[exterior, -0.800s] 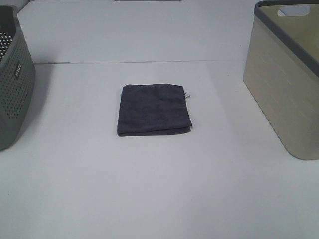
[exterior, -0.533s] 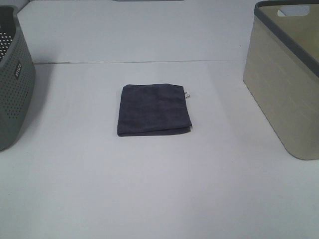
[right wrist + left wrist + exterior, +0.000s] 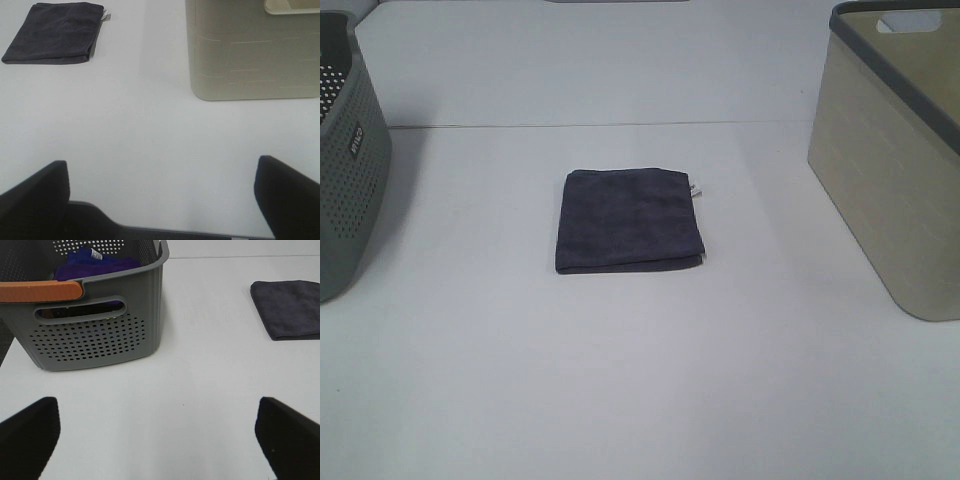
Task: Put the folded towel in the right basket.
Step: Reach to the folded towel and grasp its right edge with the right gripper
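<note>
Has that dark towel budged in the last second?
No. The folded towel lies in the same spot on the table, no nearer the right basket than before.

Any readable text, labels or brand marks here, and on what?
No text can be read.
Label on the grey perforated basket: white letters, too blurred.
White tag on the folded towel: too small.
Right basket: no text visible.

The grey perforated basket (image 3: 345, 215) at nine o'clock bears a small dark label (image 3: 356, 138) with pale letters too small to read, and the white tag (image 3: 694, 189) of the folded towel (image 3: 628, 220) shows no legible print.
</note>
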`<state>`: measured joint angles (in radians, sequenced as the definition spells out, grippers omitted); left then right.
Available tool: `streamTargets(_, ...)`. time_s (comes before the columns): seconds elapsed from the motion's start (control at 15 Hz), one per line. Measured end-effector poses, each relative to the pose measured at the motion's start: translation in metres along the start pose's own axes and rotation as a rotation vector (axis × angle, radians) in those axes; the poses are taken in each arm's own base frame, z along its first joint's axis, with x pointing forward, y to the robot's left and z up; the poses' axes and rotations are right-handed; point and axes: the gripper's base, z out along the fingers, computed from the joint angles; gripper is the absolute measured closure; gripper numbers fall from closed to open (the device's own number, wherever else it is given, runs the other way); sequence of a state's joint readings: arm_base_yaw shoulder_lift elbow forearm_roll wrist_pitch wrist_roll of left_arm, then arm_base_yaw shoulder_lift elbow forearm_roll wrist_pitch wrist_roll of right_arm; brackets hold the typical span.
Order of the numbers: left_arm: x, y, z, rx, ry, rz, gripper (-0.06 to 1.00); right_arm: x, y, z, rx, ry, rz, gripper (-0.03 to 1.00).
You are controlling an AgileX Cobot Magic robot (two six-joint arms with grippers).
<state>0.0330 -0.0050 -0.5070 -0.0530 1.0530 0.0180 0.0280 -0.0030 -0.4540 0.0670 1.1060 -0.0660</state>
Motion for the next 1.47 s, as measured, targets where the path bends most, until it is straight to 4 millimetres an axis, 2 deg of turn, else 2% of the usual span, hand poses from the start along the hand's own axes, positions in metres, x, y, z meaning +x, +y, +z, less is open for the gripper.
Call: streamTargets(1.47,0.0,0.0,0.0,0.0,0.0,0.0,-0.05,0.0,0.0,0.0,0.0,0.0,0.0,0.01)
